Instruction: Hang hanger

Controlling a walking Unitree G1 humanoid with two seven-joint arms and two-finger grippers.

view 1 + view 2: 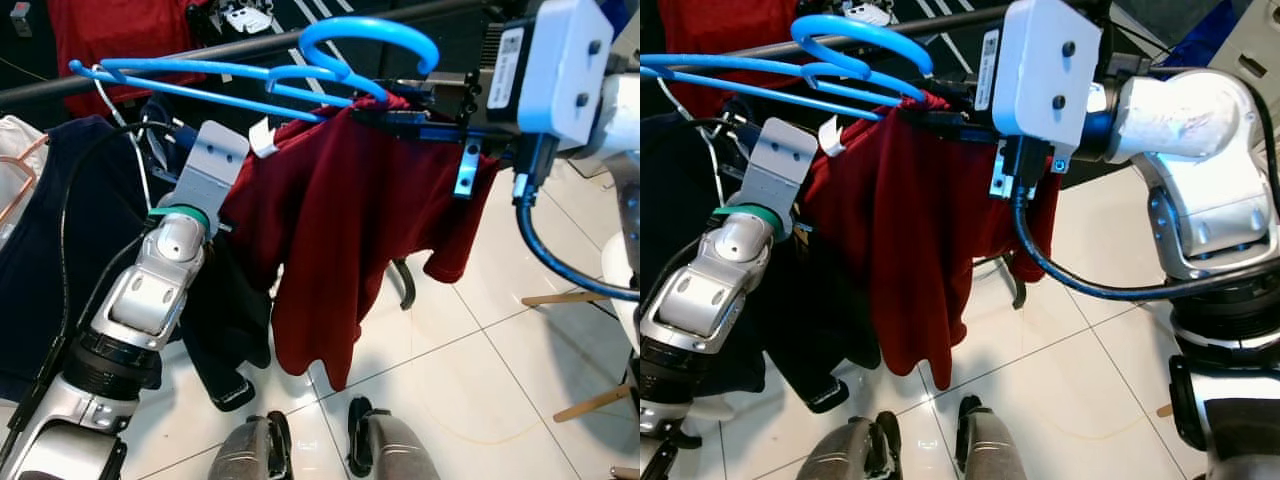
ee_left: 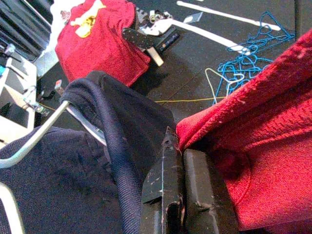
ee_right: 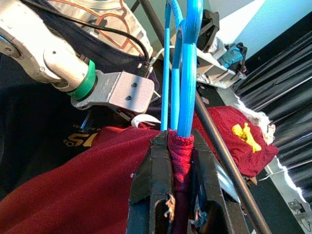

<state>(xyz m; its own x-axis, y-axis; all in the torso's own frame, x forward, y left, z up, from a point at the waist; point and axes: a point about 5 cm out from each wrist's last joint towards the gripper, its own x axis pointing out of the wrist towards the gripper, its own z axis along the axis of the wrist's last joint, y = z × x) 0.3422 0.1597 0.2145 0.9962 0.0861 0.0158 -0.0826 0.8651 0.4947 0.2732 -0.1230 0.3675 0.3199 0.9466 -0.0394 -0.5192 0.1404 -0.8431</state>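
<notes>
Clothes rail: a dark bar running across in front of me, rising from my left to my right, w/ dark garments already hanging on its left part and a red shirt lying on the floor beyond it.

Dark red sweater: hangs in front of the rail, draped off the hanger, hem well above the white tile floor.

Blue hanger: held up at about rail height, just on my side of the bar. Its long axis lies nearly parallel to the rail, one arm reaching far out to my left, hook curling up at the right end, close to my right hand. From the head views the hook sits level w/ or slightly above the bar, not yet over it; I can't tell the exact gap.

Right hand: fingers closed on the hanger's neck w/ sweater collar bunched between them. This is the hand carrying the load and the nearer one to the hook.

Left hand: fingers pressed narrow, resting against the sweater's edge lower down and to the left, beside a navy garment.

My read: the next move turns on the hook going away from me and over the bar, then down; the right hand does that, the left only steadies the cloth.
</notes>
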